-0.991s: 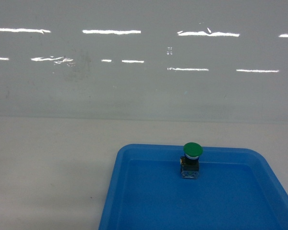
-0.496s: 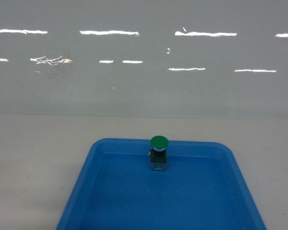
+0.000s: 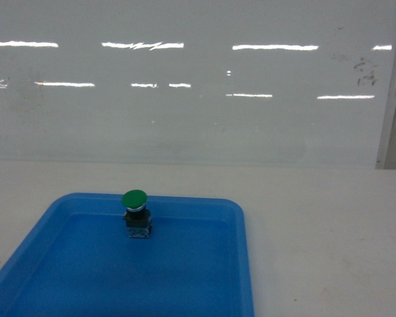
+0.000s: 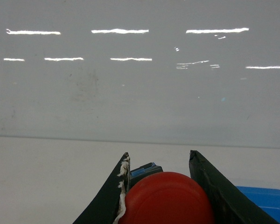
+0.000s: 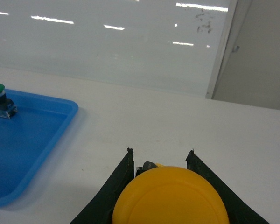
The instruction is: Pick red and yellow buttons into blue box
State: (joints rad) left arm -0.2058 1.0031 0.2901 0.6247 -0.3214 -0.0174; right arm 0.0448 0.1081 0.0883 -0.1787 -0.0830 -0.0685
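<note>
Looking through the left wrist camera, you saw the left gripper (image 4: 161,196) at the bottom centre of the frame, its two dark jaws closed against the sides of the red button (image 4: 164,199). The round red cap filled the gap between them, and a bit of its dark and blue switch body showed just above the cap. White residue ran along the inner edge of the jaw on the left. A corner of the blue tray (image 4: 266,200) peeked in at the lower right, over the white table (image 4: 51,177).

In the right wrist view, the right gripper (image 5: 161,191) sat at the bottom centre as well, jaws clamped on the yellow button (image 5: 170,198), whose orange-yellow cap spread wide between them. Below and beyond it lay the table, with the tray at the left edge of the frame.

The head view showed you neither gripper. The shallow tray took up the lower left of that frame, resting on the table, and the green button (image 3: 136,212) stood upright inside it near the far rim, green cap on top of a small dark body. A glossy white wall (image 3: 185,112) ran across the upper half, streaked with light reflections. You could see the blue box, this same tray, in all three views.
</note>
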